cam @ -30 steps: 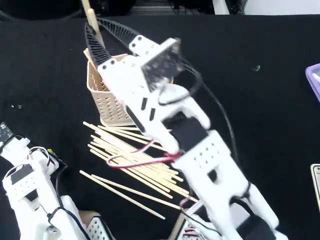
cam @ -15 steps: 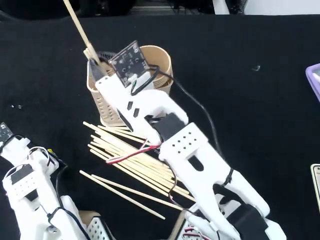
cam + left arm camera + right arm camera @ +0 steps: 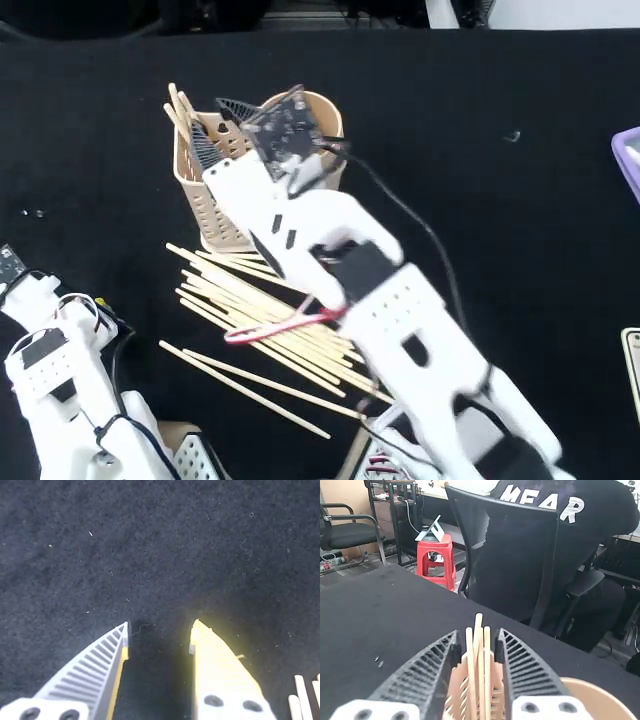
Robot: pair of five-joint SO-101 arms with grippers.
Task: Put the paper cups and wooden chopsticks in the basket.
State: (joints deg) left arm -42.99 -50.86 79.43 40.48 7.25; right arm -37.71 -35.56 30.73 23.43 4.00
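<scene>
Right gripper (image 3: 477,631) stood parted around chopsticks (image 3: 480,655) in the basket (image 3: 215,220); a careless lift could snag them out. Left gripper (image 3: 160,624) gaped, empty.

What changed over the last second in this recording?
The right gripper swung down over the basket, lowering its chopstick from high and tilted into the basket. Its jaws now stand apart around it. The paper cup in the basket, the loose chopsticks beside it and the left arm stayed put.
</scene>
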